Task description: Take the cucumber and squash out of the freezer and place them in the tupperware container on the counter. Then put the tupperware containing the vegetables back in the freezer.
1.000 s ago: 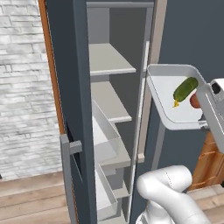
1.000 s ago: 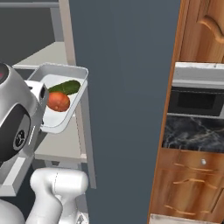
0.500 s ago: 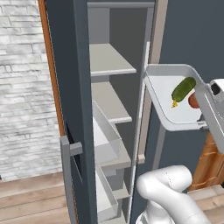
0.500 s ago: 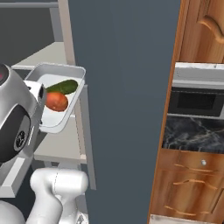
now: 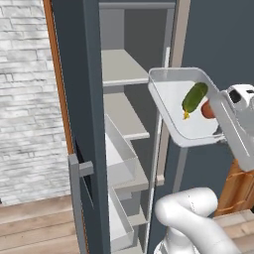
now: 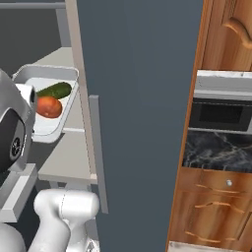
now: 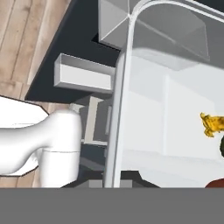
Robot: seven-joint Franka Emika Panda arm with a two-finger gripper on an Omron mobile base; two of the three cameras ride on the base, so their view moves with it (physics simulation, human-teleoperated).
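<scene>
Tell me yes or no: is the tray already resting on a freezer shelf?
No: the tray, holding the cucumber and squash, hangs in the air beside the freezer, clear of its shelves.

Cucumber (image 5: 194, 97) & squash (image 6: 49, 107) in tupperware container (image 5: 166, 97), before freezer (image 5: 79, 89) shelves.

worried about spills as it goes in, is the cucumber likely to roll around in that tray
Probably somewhat: the cucumber is a smooth rounded oblong lying loose in the tupperware container, which looks tilted in the left base view. The low rim should catch it, and the squash right beside it may block rolling that way.
</scene>
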